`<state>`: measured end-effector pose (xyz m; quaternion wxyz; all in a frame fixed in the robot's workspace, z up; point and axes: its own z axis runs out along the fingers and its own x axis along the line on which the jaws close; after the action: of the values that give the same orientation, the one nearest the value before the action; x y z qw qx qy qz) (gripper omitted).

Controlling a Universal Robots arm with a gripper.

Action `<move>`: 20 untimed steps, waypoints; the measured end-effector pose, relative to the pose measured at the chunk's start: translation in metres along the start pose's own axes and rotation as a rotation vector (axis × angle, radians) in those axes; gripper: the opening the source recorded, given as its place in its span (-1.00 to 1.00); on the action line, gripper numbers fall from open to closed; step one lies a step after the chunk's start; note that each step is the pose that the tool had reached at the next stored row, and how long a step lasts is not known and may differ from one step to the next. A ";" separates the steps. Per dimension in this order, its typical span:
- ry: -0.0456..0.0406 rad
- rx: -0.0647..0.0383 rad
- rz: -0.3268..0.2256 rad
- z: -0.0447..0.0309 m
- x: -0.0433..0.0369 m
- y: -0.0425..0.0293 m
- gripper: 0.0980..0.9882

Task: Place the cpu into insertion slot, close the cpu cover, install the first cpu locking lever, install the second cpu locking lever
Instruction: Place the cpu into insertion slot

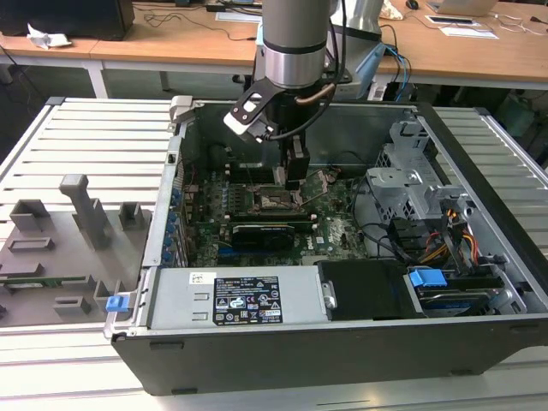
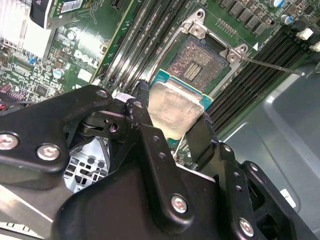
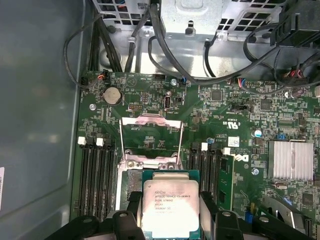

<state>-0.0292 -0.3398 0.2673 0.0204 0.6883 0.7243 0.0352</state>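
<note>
Cpu (image 2: 175, 107), second wrist view: pale metal top facing up, clamped at two opposite edges between the black fingers (image 2: 146, 117) of the gripper (image 2: 175, 111). Hanging over the motherboard (image 2: 80, 55), offset to one side of the open insertion slot (image 2: 196, 60) rather than centred on it; clearance above the board impossible to judge. Contact field of the slot bare and exposed. One thin locking lever (image 2: 272, 65) swung out from a slot corner.

First wrist view: cpu (image 3: 170, 205) in the same grasp, fingers (image 3: 131, 207) closed on its sides, green edge overlapping the near side of the insertion slot (image 3: 129, 187). Cpu cover (image 3: 150, 120) tipped up on its hinge at the far side of the slot, window frame standing open. Memory sockets (image 3: 95, 180) flanking the slot.

Exterior view: gripper (image 1: 291, 175) lowered inside the open computer case (image 1: 257, 360), just above the insertion slot (image 1: 272, 202) near the middle of the motherboard (image 1: 334, 227). Grey fixture tray (image 1: 51, 248) on the table at the exterior view's left.

Step in hand, by judgement: the first, placing the cpu; cover not yet closed, neither lever installed. Seating judged to call for centring the chip squarely over the slot, edges parallel to the frame, then a level descent, with no release before lying flat.
</note>
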 end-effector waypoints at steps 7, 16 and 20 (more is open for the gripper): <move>0.0003 0.006 0.000 0.0057 -0.0001 -0.0005 0.00; 0.0004 0.011 0.003 0.0141 0.0015 -0.0010 0.00; 0.0005 0.015 0.003 0.0158 0.0014 -0.0012 0.00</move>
<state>-0.0292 -0.3381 0.2515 0.0151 0.6895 0.7235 0.0300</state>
